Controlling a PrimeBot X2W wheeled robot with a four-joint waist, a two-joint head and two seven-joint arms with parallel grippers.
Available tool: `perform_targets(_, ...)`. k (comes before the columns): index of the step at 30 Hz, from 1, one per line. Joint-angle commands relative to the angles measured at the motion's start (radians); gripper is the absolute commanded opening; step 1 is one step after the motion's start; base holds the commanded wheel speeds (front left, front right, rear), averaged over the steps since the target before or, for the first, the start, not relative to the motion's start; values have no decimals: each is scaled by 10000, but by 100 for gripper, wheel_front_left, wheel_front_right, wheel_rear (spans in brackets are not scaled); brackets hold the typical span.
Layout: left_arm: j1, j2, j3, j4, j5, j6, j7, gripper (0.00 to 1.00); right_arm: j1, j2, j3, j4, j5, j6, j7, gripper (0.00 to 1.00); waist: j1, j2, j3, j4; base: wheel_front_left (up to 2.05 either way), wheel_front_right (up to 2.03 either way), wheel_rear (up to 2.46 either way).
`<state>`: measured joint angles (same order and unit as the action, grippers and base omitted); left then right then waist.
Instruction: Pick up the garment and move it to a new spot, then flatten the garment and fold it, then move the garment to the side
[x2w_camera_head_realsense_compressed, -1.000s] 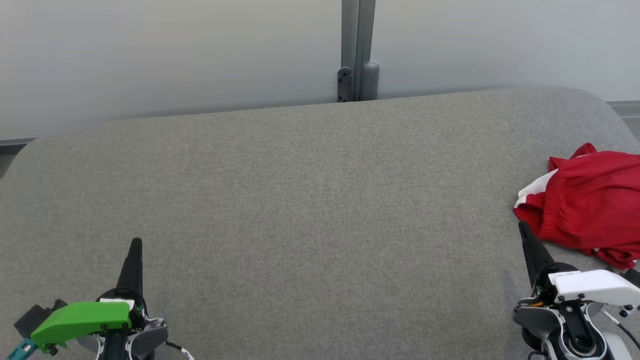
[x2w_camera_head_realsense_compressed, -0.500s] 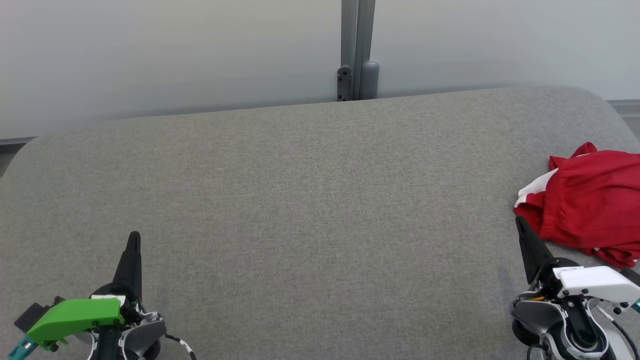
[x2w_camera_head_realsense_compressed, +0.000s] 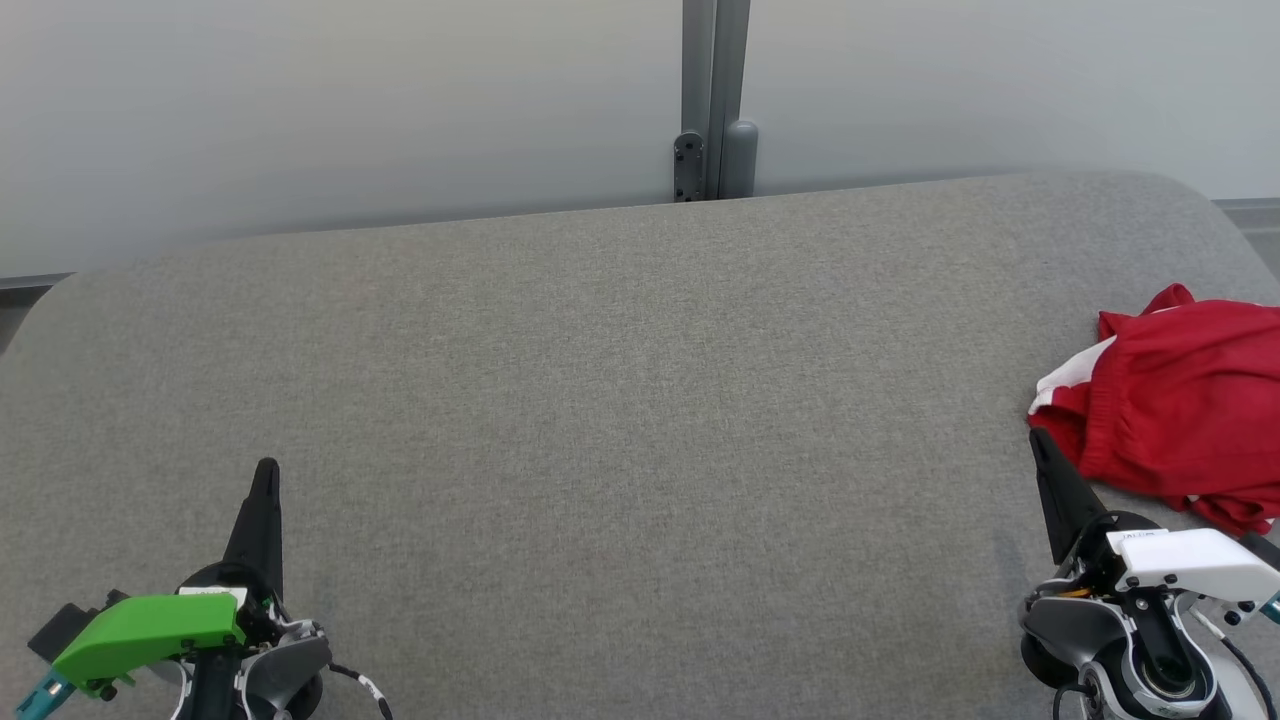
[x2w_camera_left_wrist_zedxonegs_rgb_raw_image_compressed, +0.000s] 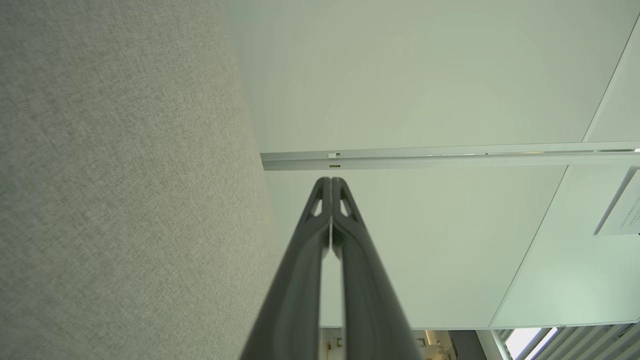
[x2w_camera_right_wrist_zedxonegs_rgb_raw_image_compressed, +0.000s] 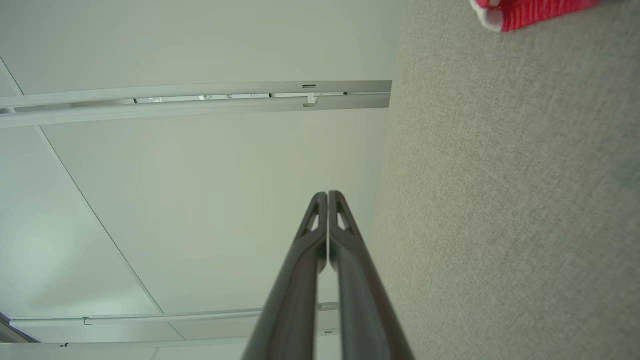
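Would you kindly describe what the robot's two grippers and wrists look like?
Both grippers have two long, dark, tapering fingers with small triangular cut-outs near the tips. The left gripper carries a bright green cover and a black-and-white striped cable; the right gripper carries a white cover over a grey round housing.

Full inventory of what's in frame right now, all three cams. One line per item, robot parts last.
garment: one, red with white trim, crumpled at the right edge of the padded surface
padded surface: one, grey fabric, stretching across in front of the robot
wall panels: several, pale, behind the surface
post: one, grey metal, upright between the panels
left gripper: one, dark fingers shut, green wrist cover, lower left over the surface
right gripper: one, dark fingers shut, white wrist cover, lower right, tip close to the garment's near edge
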<state>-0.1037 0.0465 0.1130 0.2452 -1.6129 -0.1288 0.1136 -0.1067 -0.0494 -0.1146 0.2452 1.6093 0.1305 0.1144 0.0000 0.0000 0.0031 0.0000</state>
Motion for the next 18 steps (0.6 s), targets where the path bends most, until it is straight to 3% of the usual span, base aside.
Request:
perform_targets(1, -116, 69, 28, 11, -7, -54, 40, 0, -64, -15, 9, 13, 65, 4, 34, 0, 0, 0, 0, 0, 0, 0, 0)
perform_targets(18, -116, 68, 28, 10, -7, -54, 40, 0, -63, -15, 9, 11, 66, 4, 33, 0, 0, 0, 0, 0, 0, 0, 0)
